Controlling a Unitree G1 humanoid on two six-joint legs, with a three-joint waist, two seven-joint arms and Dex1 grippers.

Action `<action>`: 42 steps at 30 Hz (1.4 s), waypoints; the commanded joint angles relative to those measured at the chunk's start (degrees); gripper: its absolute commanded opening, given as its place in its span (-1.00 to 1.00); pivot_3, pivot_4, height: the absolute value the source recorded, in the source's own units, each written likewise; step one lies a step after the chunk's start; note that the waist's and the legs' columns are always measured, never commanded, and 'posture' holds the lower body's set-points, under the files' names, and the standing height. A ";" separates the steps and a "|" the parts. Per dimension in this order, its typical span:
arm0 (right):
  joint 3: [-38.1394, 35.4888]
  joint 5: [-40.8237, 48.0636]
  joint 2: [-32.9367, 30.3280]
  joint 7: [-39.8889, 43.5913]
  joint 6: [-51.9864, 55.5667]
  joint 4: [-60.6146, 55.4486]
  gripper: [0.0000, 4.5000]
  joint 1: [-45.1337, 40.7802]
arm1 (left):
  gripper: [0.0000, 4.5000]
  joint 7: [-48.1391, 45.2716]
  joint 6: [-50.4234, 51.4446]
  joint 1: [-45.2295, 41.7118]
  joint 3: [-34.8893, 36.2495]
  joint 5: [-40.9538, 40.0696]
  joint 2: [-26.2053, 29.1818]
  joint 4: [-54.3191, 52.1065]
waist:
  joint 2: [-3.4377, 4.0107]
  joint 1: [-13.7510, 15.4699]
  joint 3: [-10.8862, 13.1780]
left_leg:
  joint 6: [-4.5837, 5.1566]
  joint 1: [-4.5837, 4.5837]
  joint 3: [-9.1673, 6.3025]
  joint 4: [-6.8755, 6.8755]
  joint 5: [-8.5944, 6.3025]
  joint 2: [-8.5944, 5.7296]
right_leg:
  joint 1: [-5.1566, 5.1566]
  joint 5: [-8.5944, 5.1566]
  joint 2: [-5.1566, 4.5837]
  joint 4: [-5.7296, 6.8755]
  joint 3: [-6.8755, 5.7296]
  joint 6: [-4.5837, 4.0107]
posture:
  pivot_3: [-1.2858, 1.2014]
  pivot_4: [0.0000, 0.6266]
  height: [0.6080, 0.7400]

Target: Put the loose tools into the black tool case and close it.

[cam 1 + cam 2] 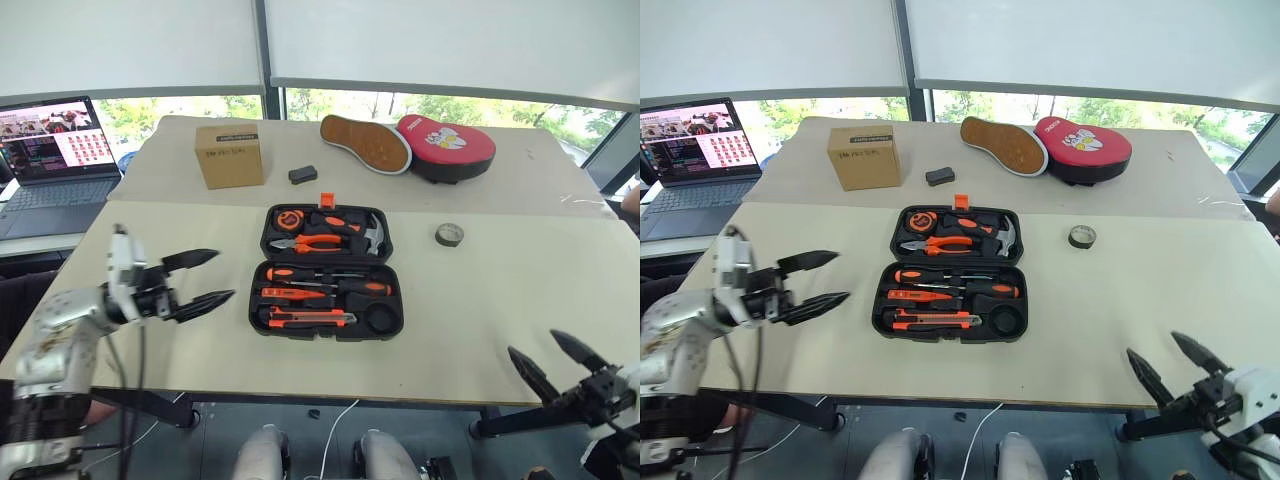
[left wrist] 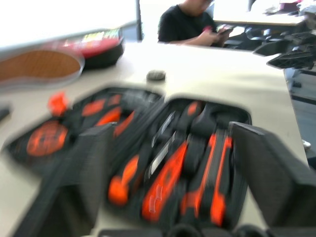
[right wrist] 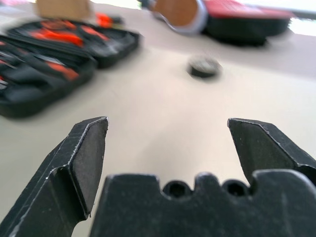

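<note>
The black tool case lies open in the middle of the table, its orange latch on the far side. Its near half holds two orange-and-black screwdrivers, a slim orange tester and a utility knife. Pliers, a hammer and a tape measure sit in the far half. A small dark tape roll lies on the table to the right of the case. My left gripper is open, left of the case and pointing at it. At the table's front right edge, my right gripper is open and holds nothing.
A brown cardboard box and a small black block stand at the back left. A shoe and a red pad lie at the back. A laptop sits far left. A seated person is beyond the table.
</note>
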 commanded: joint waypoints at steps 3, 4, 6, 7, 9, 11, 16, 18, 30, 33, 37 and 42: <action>2.09 -2.82 -7.70 -6.41 6.45 -3.02 1.00 -12.34 | 0.98 2.23 4.02 -2.95 0.75 -4.11 -2.11 -3.83 | 0.00 -0.52 0.04 | 0.02 0.03 0.13 0.01 0.01 -0.13 | 0.01 0.03 -0.29 0.01 0.09 0.01 | 0.03 -0.52 1.00; 3.48 -3.73 -9.91 -7.08 8.72 -2.32 1.00 -15.74 | 0.98 2.79 4.46 -3.47 0.37 -4.19 -2.63 -4.30 | -0.02 -0.58 0.05 | 0.08 0.03 0.17 0.01 0.05 -0.20 | 0.01 0.06 -0.39 0.01 0.08 0.05 | 0.03 -0.52 1.00; 7.04 -4.49 -14.05 -7.24 13.94 0.18 1.00 -24.27 | 0.98 3.70 4.88 -4.31 -0.50 -3.62 -3.59 -4.81 | -0.06 -0.71 0.06 | 0.10 0.02 0.14 0.01 0.06 -0.20 | 0.02 0.09 -0.36 0.00 0.01 0.14 | 0.03 -0.52 1.00; 9.51 -6.50 -16.36 -7.48 16.50 2.21 1.00 -28.70 | 0.98 3.87 4.59 -4.64 -1.08 -3.03 -4.02 -4.98 | -0.01 -1.07 0.10 | 0.10 0.05 0.14 0.01 0.06 -0.20 | 0.04 0.09 -0.35 0.01 0.01 0.14 | 0.03 -0.52 1.00; 16.38 -11.59 -20.27 -7.99 23.44 9.13 1.00 -40.50 | 0.98 4.91 4.56 -5.41 -2.42 -2.23 -5.25 -5.70 | -0.01 -1.23 0.13 | 0.13 -0.06 0.17 0.00 0.08 -0.25 | -0.07 0.11 -0.34 0.04 0.05 0.15 | 0.03 -0.52 1.00; 23.56 -16.11 -21.48 -6.55 28.15 16.90 1.00 -51.80 | 0.98 5.28 4.44 -5.76 -3.98 -1.70 -6.25 -6.69 | -0.04 -1.22 0.15 | 0.13 -0.13 0.13 -0.01 0.08 -0.25 | -0.12 0.11 -0.21 0.05 0.03 0.14 | 0.03 -0.52 1.00; 34.40 -24.44 -18.20 -4.02 29.35 34.48 1.00 -69.90 | 0.98 5.93 3.99 -6.53 -6.52 -0.62 -7.64 -7.45 | -0.07 -0.87 0.16 | 0.09 -0.50 0.05 -0.04 0.06 -0.14 | -0.48 0.09 0.12 0.02 0.02 0.10 | 0.03 -0.52 1.00; 37.58 -27.36 -15.87 -4.23 32.05 42.82 1.00 -76.24 | 0.98 5.83 3.73 -6.69 -7.36 -0.12 -7.93 -7.62 | -0.07 -0.90 0.17 | 0.05 -1.00 0.08 0.00 0.09 -0.14 | -0.97 0.10 0.15 0.11 0.03 0.10 | 0.03 -0.52 1.00; 40.57 -35.80 -6.45 -12.16 26.19 71.98 1.00 -90.47 | 0.98 5.14 3.16 -6.90 -8.61 1.25 -8.44 -8.01 | -0.05 -1.18 0.18 | 0.01 -1.29 0.42 0.10 0.13 -0.18 | -1.18 0.13 0.08 0.18 0.00 0.16 | 0.03 -0.52 1.00; 39.88 -35.71 -5.48 -12.25 24.91 73.45 0.71 -90.76 | 1.00 5.11 2.96 -7.24 -8.43 1.49 -8.39 -7.98 | -0.05 -1.29 0.18 | -0.04 -1.24 0.42 0.10 0.15 -0.16 | -1.16 0.13 0.11 0.23 0.00 0.16 | 0.03 -0.52 1.00; 39.08 -36.07 -4.85 -13.03 23.65 74.44 0.11 -90.94 | 1.00 5.05 2.71 -7.60 -8.41 1.85 -8.50 -7.68 | -0.05 -1.34 0.18 | -0.07 -1.19 0.41 0.10 0.17 -0.14 | -1.14 0.13 0.13 0.28 0.01 0.16 | 0.03 -0.52 1.00; 38.74 -36.00 -5.07 -11.59 21.47 74.60 -0.67 -90.79 | 1.00 3.93 2.62 -7.59 -8.91 1.96 -8.35 -7.76 | -0.05 -1.31 0.18 | -0.09 -1.13 0.41 0.10 0.18 -0.15 | -1.09 0.14 0.12 0.28 0.00 0.15 | 0.03 -0.52 1.00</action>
